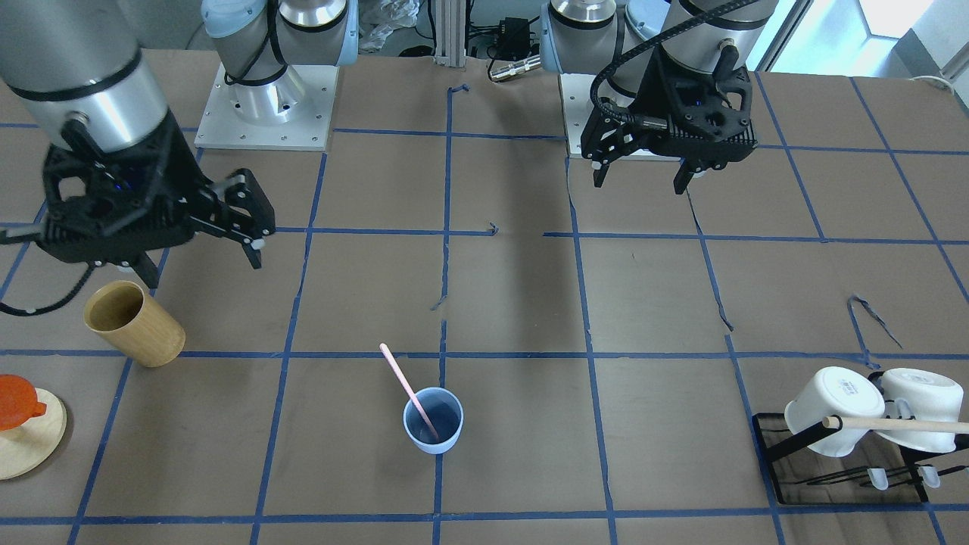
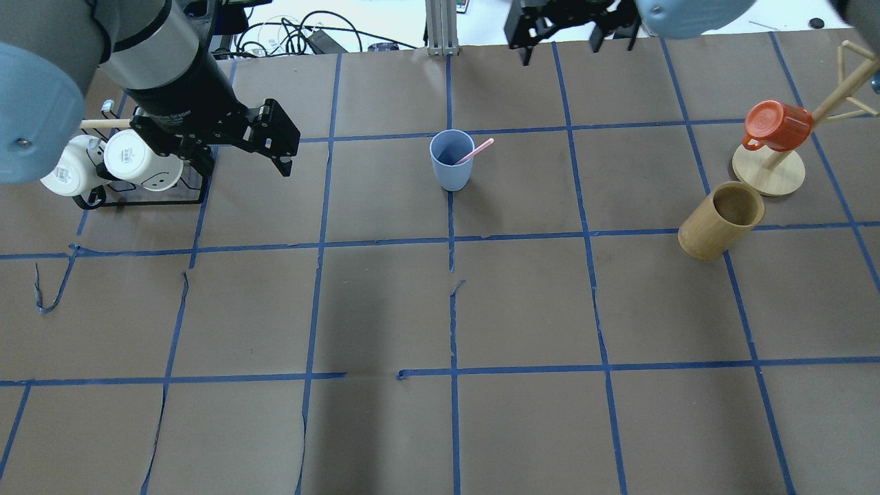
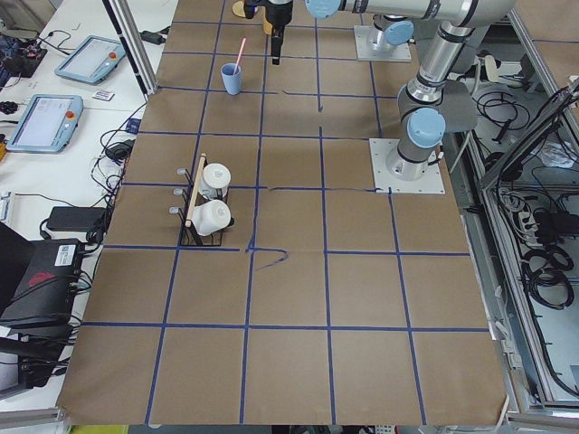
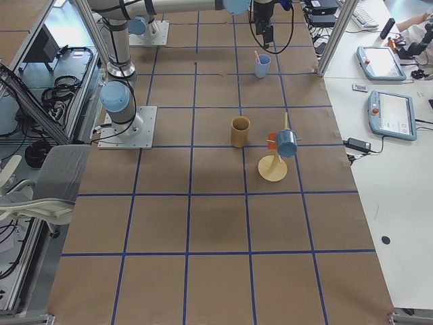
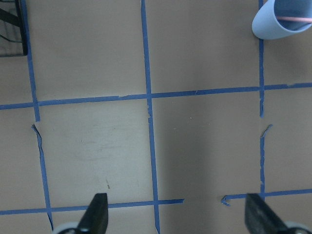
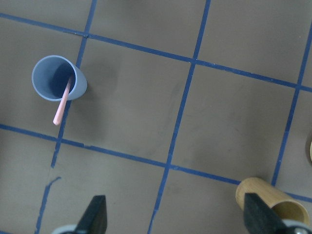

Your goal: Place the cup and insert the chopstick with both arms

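The light blue cup [image 1: 433,431] stands upright near the table's middle, also in the overhead view [image 2: 452,161]. One pale pink chopstick [image 1: 401,378] leans inside it, its top sticking out over the rim [image 2: 479,149]. My left gripper [image 1: 640,182] hangs open and empty, high above the table and well away from the cup; its wrist view shows the cup [image 5: 278,22] at the top right. My right gripper [image 1: 200,265] is open and empty too, raised near the bamboo cup; its wrist view shows the cup [image 6: 58,78] with the chopstick [image 6: 62,105].
A tan bamboo cup [image 1: 136,324] stands on my right side. Beside it is a wooden mug tree [image 2: 768,172] with an orange mug [image 2: 777,126]. A black rack [image 1: 787,439] with two white mugs [image 1: 833,412] sits on my left side.
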Controlling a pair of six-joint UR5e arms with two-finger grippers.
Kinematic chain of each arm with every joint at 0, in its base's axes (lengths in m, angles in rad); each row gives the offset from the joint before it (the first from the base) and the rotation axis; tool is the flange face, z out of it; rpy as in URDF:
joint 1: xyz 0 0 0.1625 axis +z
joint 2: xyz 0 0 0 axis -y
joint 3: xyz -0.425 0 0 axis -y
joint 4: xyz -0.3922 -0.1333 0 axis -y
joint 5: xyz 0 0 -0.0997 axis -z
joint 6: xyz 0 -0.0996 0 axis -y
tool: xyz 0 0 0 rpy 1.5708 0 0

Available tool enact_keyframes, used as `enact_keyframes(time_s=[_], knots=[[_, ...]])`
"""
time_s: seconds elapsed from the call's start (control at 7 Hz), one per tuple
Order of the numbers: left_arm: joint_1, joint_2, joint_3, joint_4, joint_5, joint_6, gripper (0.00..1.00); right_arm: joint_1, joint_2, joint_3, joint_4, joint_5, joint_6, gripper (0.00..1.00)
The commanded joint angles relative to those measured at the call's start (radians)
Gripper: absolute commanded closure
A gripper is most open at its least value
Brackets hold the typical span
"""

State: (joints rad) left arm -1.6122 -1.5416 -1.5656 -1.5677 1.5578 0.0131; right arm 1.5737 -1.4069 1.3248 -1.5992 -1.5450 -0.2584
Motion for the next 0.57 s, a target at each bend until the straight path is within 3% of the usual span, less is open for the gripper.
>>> enact_keyframes(time_s=[0.0,0.43], knots=[[0.0,0.0,0.001,0.0,-0.001,0.001,0.0,-0.02,-0.137,0.115,0.055,0.0,-0.035,0.0],[0.0,0.0,0.001,0.0,0.001,0.001,0.0,-0.02,-0.138,0.143,0.044,0.009,0.037,0.0]])
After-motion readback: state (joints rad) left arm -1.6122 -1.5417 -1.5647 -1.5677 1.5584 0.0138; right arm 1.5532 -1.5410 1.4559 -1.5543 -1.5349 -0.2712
